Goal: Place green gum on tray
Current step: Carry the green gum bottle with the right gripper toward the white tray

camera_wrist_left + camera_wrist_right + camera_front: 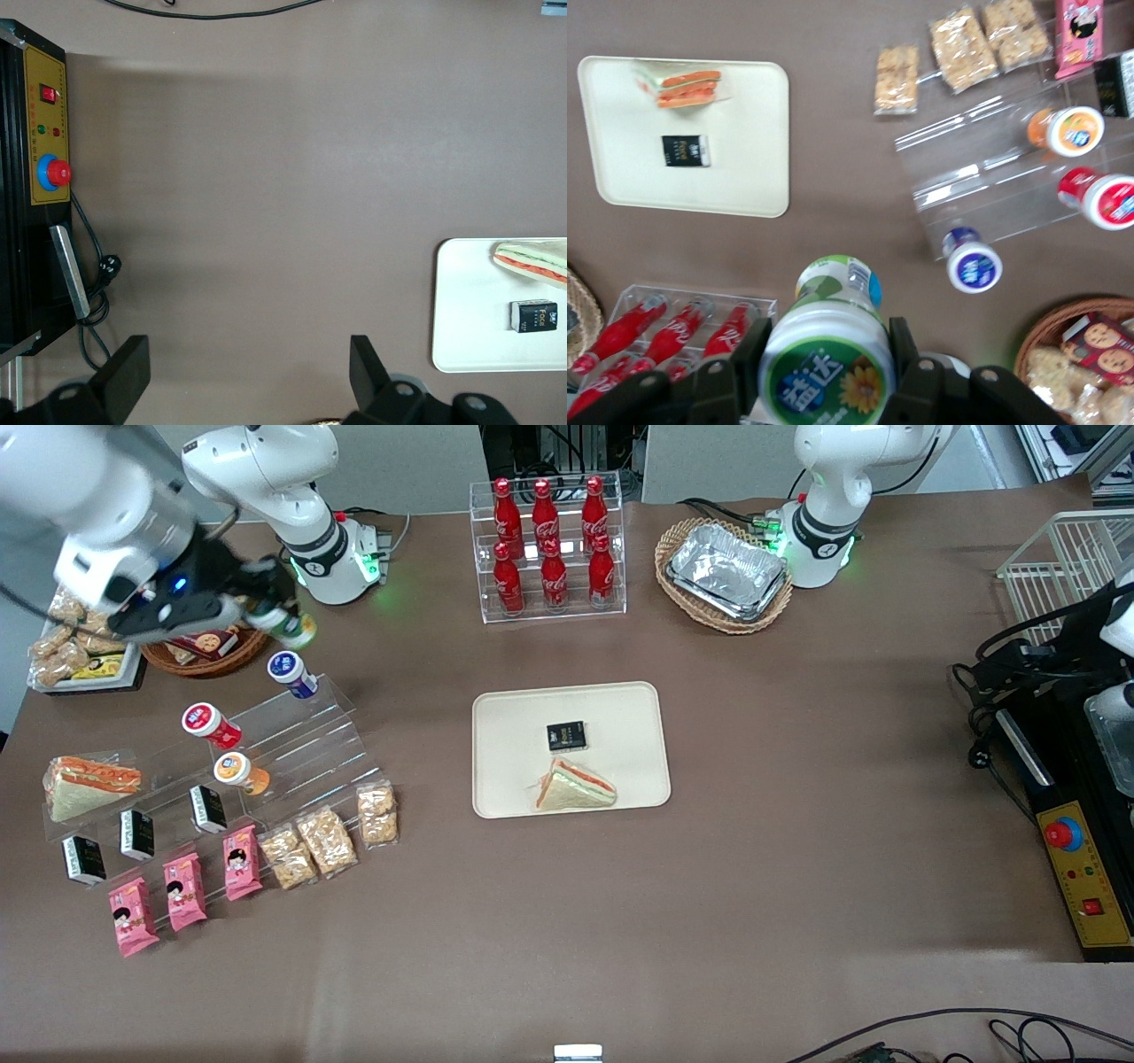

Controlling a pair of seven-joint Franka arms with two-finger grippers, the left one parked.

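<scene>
My right gripper [282, 616] hangs in the air above the clear acrylic step stand [292, 735] at the working arm's end of the table. Its fingers are shut on the green gum [291, 627], a small white bottle with a green lid and label; the wrist view shows the lid [826, 365] clamped between both fingers [749, 354]. The cream tray [505, 726] lies at the table's middle, well away from the gripper, and holds a sandwich [574, 786] and a small black box [566, 736]. The tray also shows in the wrist view [744, 159].
On the stand sit a blue-lidded bottle [291, 674], a red-lidded one [211, 724] and an orange-lidded one [240, 771]. Snack packs [323, 840], black boxes [206, 808] and a sandwich [89, 784] lie nearby. A cola rack [549, 549] and a foil-tray basket [725, 574] stand farther from the camera.
</scene>
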